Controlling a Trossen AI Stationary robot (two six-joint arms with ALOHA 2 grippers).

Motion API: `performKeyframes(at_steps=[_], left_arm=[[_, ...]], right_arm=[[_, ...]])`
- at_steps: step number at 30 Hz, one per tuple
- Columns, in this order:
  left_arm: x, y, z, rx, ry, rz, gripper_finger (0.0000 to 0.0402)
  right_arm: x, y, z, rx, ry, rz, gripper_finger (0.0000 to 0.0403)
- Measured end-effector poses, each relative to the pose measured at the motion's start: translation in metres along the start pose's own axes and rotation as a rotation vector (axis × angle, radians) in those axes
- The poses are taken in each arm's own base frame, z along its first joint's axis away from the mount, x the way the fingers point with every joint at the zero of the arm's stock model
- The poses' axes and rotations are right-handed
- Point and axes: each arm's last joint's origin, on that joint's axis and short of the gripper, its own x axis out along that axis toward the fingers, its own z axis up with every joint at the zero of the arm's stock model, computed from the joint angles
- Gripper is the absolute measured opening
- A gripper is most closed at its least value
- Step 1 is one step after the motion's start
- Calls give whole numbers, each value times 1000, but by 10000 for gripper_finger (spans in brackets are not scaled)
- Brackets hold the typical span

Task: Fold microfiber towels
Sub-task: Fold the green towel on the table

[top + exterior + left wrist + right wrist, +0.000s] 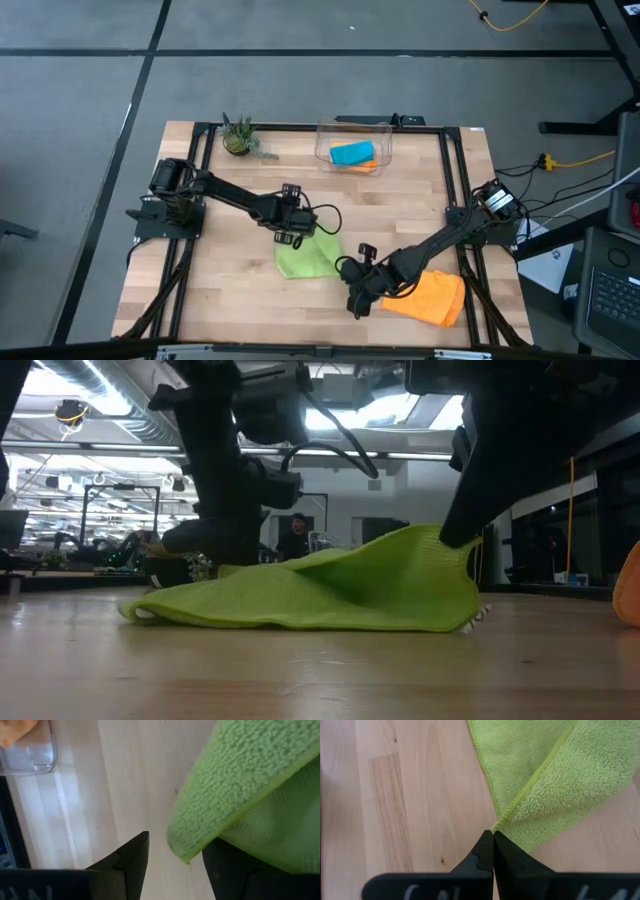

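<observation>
A clear plastic bin [356,143] stands at the far edge of the wooden table [230,290], holding a teal towel [351,153] that lies on an orange one [362,166]. A small potted plant [238,137] sits at the far left corner. Nothing stands between the arms and the cloth they work on.

The green towel [306,256] lies near the middle of the table, folded over on itself, its long axis running roughly from left to right. In the low view it rises to a peak on its right side, where a corner is lifted off the wood.

The left gripper [175,865] hangs at the towel's far edge with its fingers apart; the folded hem lies between them, not pinched. The right gripper [493,840] is at the towel's near right corner, its fingers closed on that corner.

A second orange towel [428,297] lies crumpled near the right front corner, under the right arm.

Counted: one green, one teal and two orange towels.
</observation>
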Motion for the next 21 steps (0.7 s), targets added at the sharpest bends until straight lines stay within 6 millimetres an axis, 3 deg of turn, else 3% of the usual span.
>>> performKeyframes(at_steps=[4,13,21], left_arm=[[0,-1,1,-2,-8,-13,143],[0,0,2,-21,-24,-12,11],[-2,-4,3,-9,-29,-15,1]], right_arm=[[0,0,0,1,0,0,0],[0,0,0,1,1,-1,0],[0,0,0,-3,1,-1,27]])
